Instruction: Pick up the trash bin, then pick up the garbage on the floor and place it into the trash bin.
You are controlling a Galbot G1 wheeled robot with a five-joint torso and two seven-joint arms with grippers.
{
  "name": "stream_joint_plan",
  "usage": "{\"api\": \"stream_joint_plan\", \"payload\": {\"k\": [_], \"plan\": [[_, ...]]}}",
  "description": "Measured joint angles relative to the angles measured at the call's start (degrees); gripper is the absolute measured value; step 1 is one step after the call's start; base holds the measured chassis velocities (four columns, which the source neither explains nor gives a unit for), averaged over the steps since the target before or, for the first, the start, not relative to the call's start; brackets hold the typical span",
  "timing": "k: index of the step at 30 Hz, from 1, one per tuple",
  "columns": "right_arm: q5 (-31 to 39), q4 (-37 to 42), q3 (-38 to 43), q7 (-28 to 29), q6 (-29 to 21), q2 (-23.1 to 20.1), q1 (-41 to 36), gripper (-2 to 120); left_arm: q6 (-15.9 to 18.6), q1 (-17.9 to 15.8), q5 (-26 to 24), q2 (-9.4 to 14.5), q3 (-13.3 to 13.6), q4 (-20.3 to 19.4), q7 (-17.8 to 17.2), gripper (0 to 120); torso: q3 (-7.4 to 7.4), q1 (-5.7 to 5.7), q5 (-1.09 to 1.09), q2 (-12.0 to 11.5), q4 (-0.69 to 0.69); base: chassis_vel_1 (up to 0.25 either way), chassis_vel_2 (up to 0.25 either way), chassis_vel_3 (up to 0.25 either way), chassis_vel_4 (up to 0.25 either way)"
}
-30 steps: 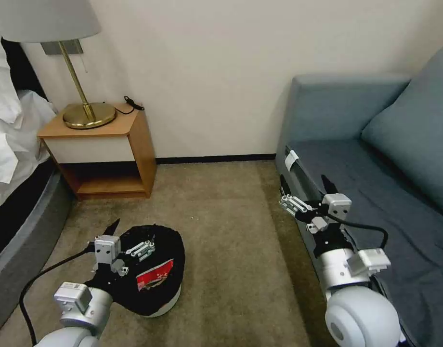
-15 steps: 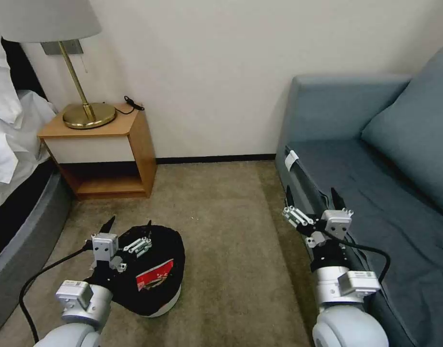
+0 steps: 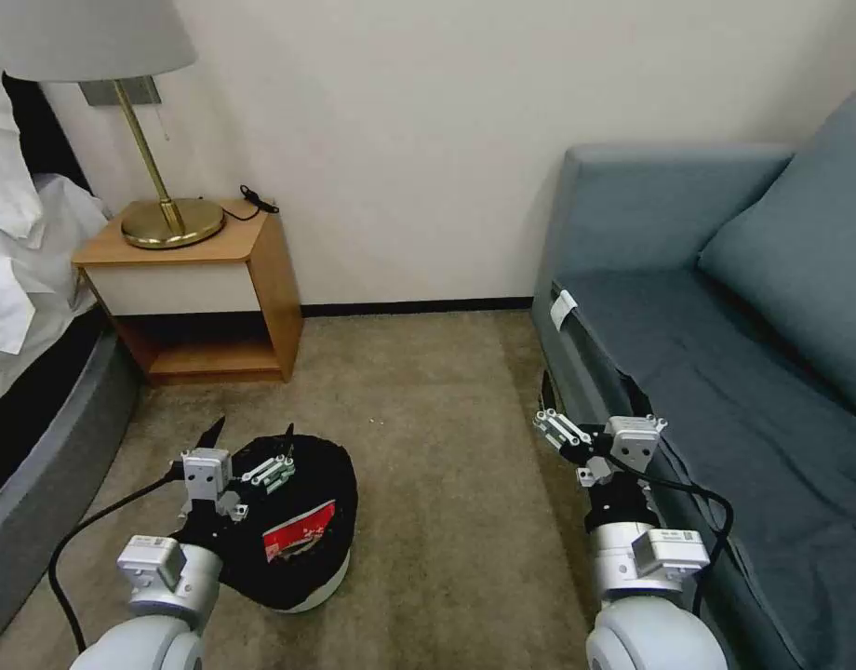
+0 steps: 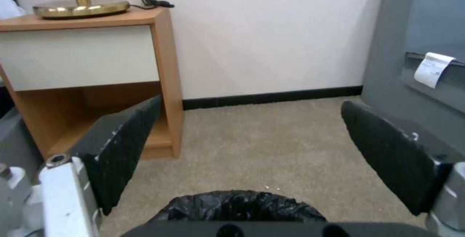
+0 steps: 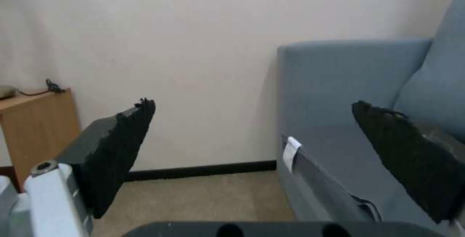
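Observation:
The trash bin (image 3: 324,579) is a small round white bin with a black bag (image 4: 238,205) spilling over its rim, and it stands on the carpet at lower left. A piece of garbage, a red-and-white carton (image 3: 299,531), lies inside it. My left gripper (image 3: 252,431) hovers open just above the bin's rear left rim, with nothing between its fingers (image 4: 122,149). My right gripper (image 3: 590,391) is held open and empty in the air beside the sofa's front edge, well to the right of the bin. Its fingers (image 5: 116,150) stand wide apart.
A wooden nightstand (image 3: 219,307) with a brass lamp (image 3: 170,221) stands against the wall at back left, next to a bed (image 3: 28,307). A grey-blue sofa (image 3: 726,354) fills the right side. Open carpet (image 3: 428,419) lies between them.
My right arm has drawn back and down toward me, and its gripper sits lower beside the sofa. The left gripper has barely shifted above the bin.

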Motion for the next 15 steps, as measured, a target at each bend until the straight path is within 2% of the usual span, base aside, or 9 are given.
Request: {"api": "stream_joint_plan", "payload": {"k": [15], "plan": [[0.06, -0.01, -0.02, 0.03, -0.1, -0.07, 0.09, 100, 0.12, 0.0, -0.05, 0.0, 0.01, 0.01, 0.0, 100, 0.0, 0.0, 0.0, 0.0, 0.0, 0.0, 0.0, 0.0, 0.0]]}}
